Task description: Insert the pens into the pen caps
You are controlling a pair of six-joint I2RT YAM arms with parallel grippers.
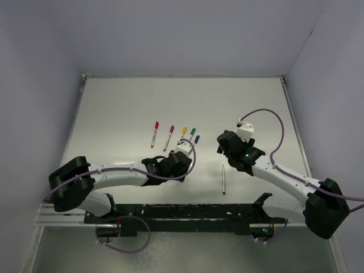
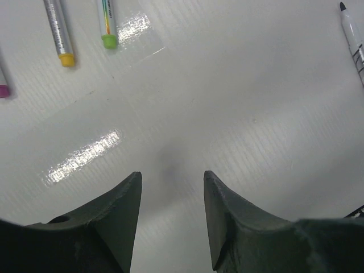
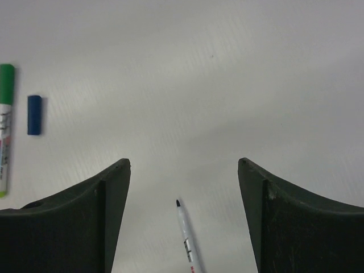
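Note:
An uncapped pen (image 1: 223, 179) with a whitish barrel and dark tip lies alone on the white table. In the right wrist view this pen (image 3: 185, 239) lies on the table below the gap of my right gripper (image 3: 183, 164), which is open and empty. A loose blue pen cap (image 3: 34, 115) lies to its left beside a green-capped pen (image 3: 5, 125). My left gripper (image 2: 172, 176) is open over bare table, holding nothing. The yellow-ended pen (image 2: 62, 34) and green-ended pen (image 2: 107, 23) lie ahead of it to the left, and the uncapped pen (image 2: 354, 42) at far right.
Red-capped (image 1: 154, 132), purple-capped (image 1: 169, 137), yellow-capped (image 1: 183, 132) and green-capped (image 1: 192, 132) pens lie in a row at mid-table, the blue cap (image 1: 197, 138) at its right end. My left gripper (image 1: 183, 152) and right gripper (image 1: 223, 143) flank that end. Walls enclose the table.

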